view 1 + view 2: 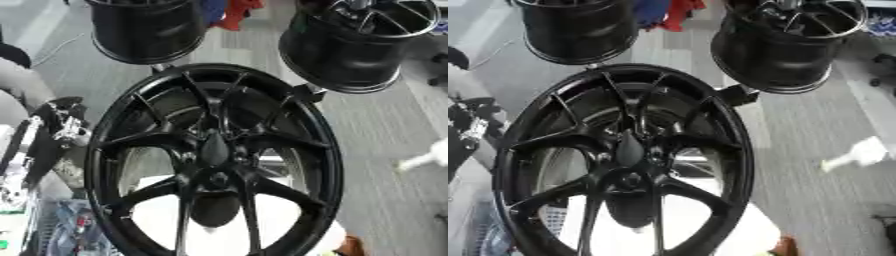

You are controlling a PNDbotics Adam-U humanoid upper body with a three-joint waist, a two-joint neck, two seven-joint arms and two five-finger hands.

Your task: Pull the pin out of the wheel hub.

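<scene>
Big black metal wheel with thin spokes [214,160], lying flat, face up, filling the middle of the frame. Round black wheel hub [216,176] right at the middle of the wheel, where all the spokes meet. Dark pointed piece [214,147] sitting just above the hub, touching it; hard to say whether this is the pin. Another dark rounded lump [214,207] just below the hub, behind the spokes.

Bright white surface [284,220] seen through the gaps between the lower spokes. Small orange-brown thing [352,247] at the bottom edge, just right of the rim.

Black and silver left hand [54,131] at the left edge of the frame, close beside the rim, not on the hub. Too mixed up with other parts to tell whether open or closed.

Heap of clear wrapping with blue and red bits [72,231] in the lower left corner.

Grey striped floor [385,130] all around. Two more black wheels lying near the top: one upper left [147,31], one upper right [357,42]. Red and blue cloth [233,10] between them at the top edge. Blurry white shape [425,159] over the floor at the right edge.
</scene>
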